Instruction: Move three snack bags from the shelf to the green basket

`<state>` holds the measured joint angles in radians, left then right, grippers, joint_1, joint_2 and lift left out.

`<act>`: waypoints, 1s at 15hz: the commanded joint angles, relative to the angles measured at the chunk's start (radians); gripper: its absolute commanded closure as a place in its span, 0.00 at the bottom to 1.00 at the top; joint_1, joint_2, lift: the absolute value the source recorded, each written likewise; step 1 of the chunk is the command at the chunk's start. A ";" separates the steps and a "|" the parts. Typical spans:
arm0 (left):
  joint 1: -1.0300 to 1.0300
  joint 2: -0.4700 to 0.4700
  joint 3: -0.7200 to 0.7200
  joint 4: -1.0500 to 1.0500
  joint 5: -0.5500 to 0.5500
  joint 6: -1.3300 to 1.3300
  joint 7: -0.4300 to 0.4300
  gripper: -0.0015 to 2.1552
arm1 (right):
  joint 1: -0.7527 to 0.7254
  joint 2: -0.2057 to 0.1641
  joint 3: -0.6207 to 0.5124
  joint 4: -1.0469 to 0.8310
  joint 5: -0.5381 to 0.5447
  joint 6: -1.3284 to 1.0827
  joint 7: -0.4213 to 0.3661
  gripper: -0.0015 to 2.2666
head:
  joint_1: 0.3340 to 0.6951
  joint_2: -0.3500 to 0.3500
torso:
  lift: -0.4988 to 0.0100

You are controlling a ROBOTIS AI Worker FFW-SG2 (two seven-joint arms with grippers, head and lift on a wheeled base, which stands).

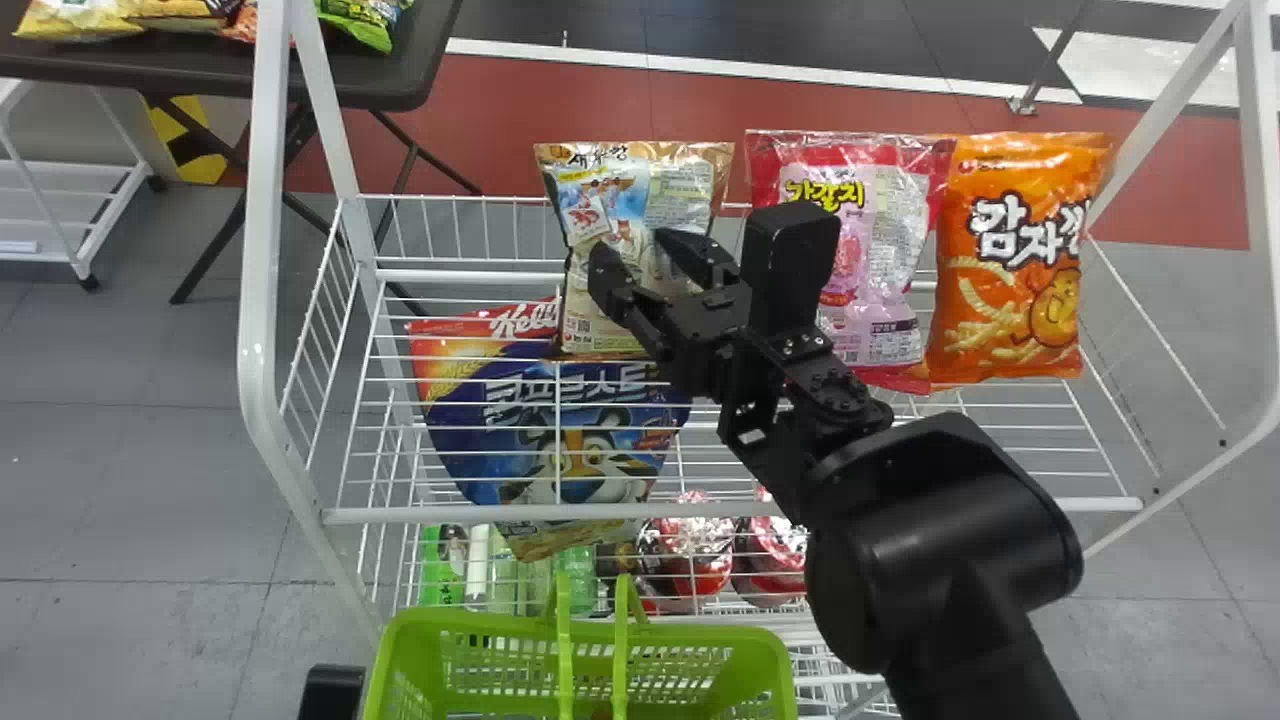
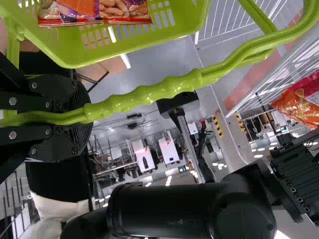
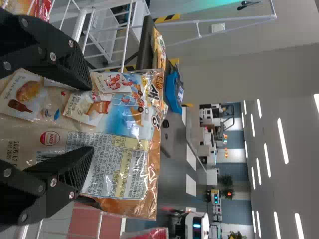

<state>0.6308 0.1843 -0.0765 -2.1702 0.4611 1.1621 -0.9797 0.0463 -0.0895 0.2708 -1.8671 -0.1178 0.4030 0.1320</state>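
- The right gripper (image 1: 637, 246) is over the left part of the wire shelf (image 1: 400, 515), its fingers apart before the printed face of the tan snack bag (image 1: 625, 215); they have no clear grip.
- The left gripper (image 2: 82, 118) is clamped on the handle (image 2: 144, 102) of the green basket (image 1: 710, 637), which hangs at the near side of the shelf.
- One snack bag (image 2: 99, 7) lies in that basket. On the shelf, a pink bag (image 1: 880, 240) stands at the middle and an orange one (image 1: 1020, 260) toward the right end; a cereal bag (image 1: 570, 430) sits lower, near the shelf's left side.
- My guess is that the job is partway along and the tan bag is next: the fingers need to straddle enough film before closing.
- If they close too shallowly, the slick, crinkly film may slide out and the bag drop through or behind the shelf.
- Pushing in before closing could tip the bag off the shelf's far side, since it looks light.
- Lifting too low toward the basket might snag the bag on the shelf's front rail.
- The basket hangs by its handle, so a knock from the bag could set it swinging and spoil the drop.
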 commanded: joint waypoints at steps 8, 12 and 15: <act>0.010 -0.014 0.000 -0.023 -0.013 0.000 0.012 0.72 | 0.213 -0.082 -0.064 -0.316 -0.006 0.014 0.021 0.99 | 1.00 0.33 | 0.89; 0.010 -0.025 -0.012 -0.028 -0.024 0.003 0.015 0.72 | 0.435 -0.165 -0.216 -0.609 -0.094 0.152 0.037 0.99 | 1.00 0.21 | 0.89; 0.010 -0.035 -0.019 -0.028 -0.027 0.003 0.015 0.72 | 0.573 -0.185 -0.347 -0.768 -0.191 0.299 0.064 0.99 | 1.00 0.06 | 0.89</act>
<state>0.6412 0.1542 -0.0915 -2.1980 0.4366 1.1651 -0.9650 0.5608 -0.2648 -0.0209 -2.5629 -0.2691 0.6239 0.1919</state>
